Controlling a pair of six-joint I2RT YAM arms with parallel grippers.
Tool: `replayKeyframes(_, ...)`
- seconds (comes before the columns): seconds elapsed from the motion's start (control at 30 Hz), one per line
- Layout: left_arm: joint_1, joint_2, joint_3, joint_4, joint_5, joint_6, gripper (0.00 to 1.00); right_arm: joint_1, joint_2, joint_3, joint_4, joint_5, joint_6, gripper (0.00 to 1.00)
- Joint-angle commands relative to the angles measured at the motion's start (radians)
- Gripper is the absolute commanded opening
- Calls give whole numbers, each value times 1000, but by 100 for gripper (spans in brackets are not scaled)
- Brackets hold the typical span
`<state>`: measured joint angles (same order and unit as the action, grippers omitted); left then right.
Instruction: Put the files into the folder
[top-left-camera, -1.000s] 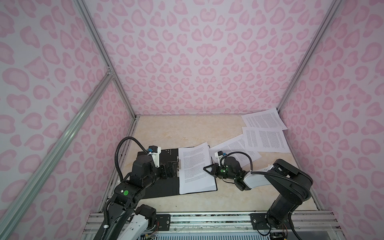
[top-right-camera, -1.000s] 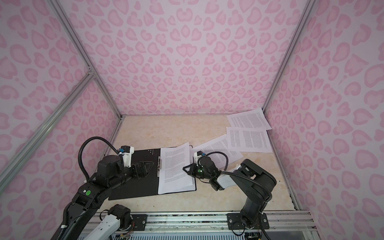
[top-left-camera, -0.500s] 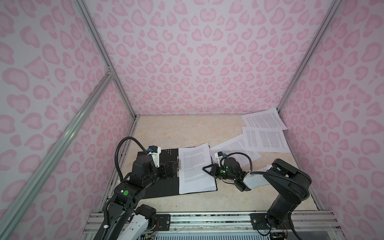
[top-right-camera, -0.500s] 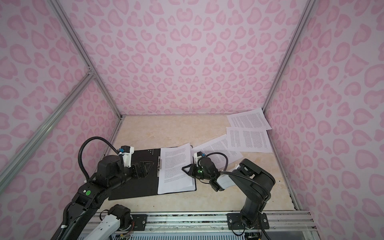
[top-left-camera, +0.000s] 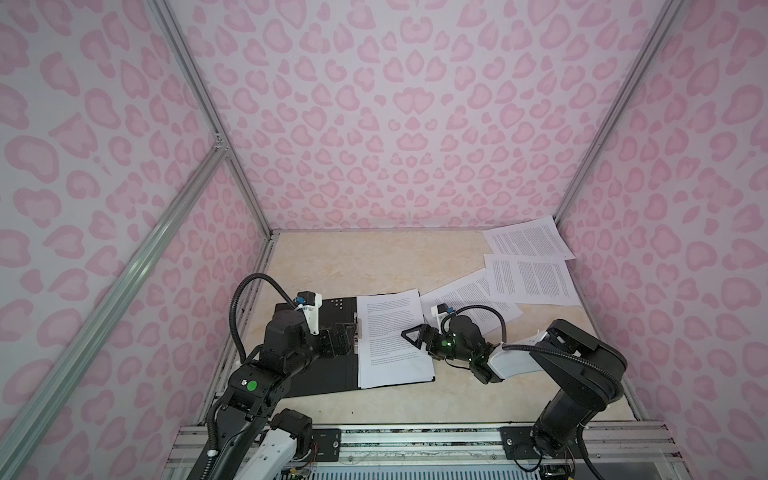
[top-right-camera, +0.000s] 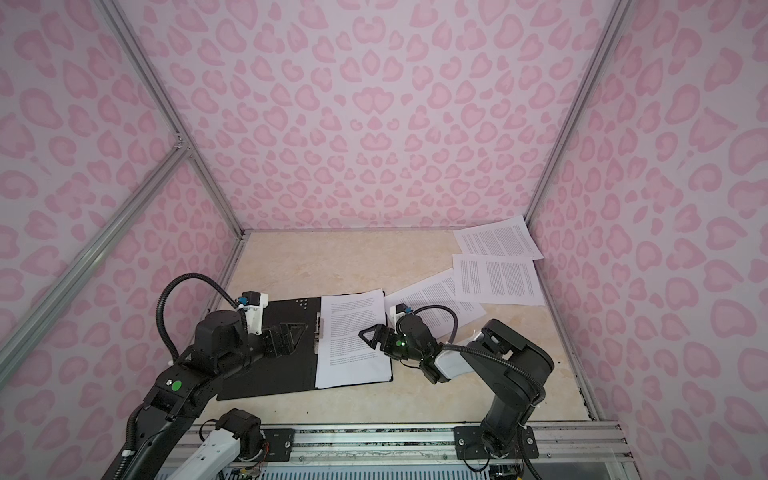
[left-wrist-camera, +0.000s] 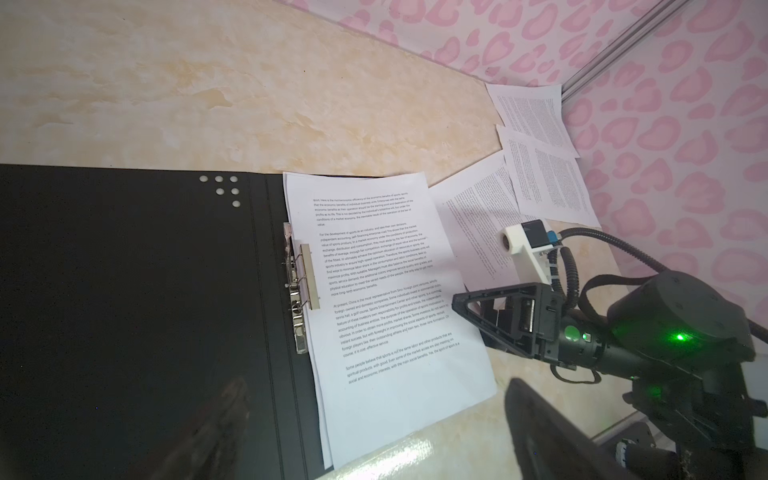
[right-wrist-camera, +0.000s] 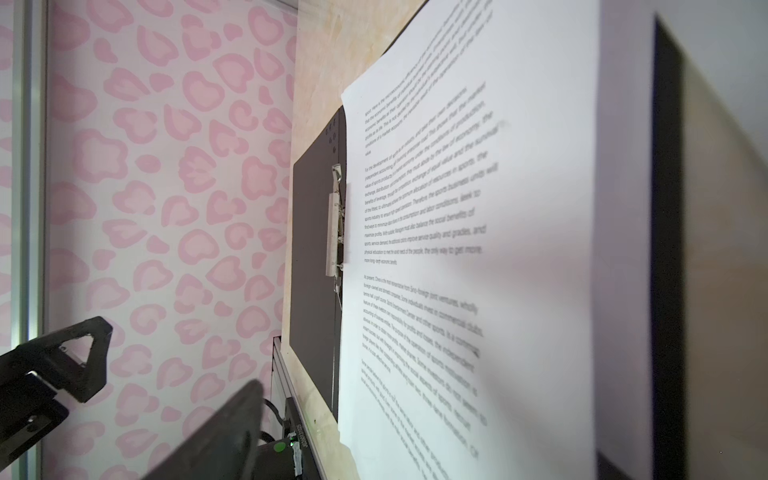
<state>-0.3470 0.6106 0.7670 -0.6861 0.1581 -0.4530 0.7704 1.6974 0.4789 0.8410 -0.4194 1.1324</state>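
The folder (top-left-camera: 332, 374) (top-right-camera: 270, 374) lies open on the table with its black inside up and a metal clip (left-wrist-camera: 301, 282) at the spine. A stack of files (top-left-camera: 390, 340) (top-right-camera: 349, 345) (left-wrist-camera: 386, 311) (right-wrist-camera: 457, 249), white sheets of small black text, lies flat on its right half. My right gripper (top-left-camera: 415, 338) (top-right-camera: 370, 336) (left-wrist-camera: 469, 320) is turned on its side at the stack's right edge, open, holding nothing. My left gripper (top-left-camera: 340, 336) (top-right-camera: 291, 332) hovers open over the folder's left half, near the clip.
Three more printed sheets lie loose at the back right: one in the corner (top-left-camera: 528, 241), one in front of it (top-left-camera: 532, 278), one slanting toward the folder (top-left-camera: 465, 299). Pink patterned walls close in three sides. A metal rail (top-left-camera: 415, 440) runs along the front.
My right gripper has gone from shut to open at the stack's right edge without shifting place. The stack lies flat on the folder. The left arm has not moved.
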Motion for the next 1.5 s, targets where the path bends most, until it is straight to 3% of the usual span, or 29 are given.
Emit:
replayKeyframes(0.0, 2, 0, -2, 3, 6, 2, 97, 3, -11, 4, -38, 23, -19, 97)
replayKeyframes(0.93, 0, -3, -2, 7, 11, 2, 97, 72, -87, 84, -296, 146, -152, 97)
replayKeyframes(1.23, 1, -15, -3, 7, 14, 2, 97, 103, -157, 241, -728, 421, -355, 97)
replayKeyframes(1.47, 0, -23, -2, 7, 13, 2, 97, 99, -233, 300, -899, 604, -452, 97)
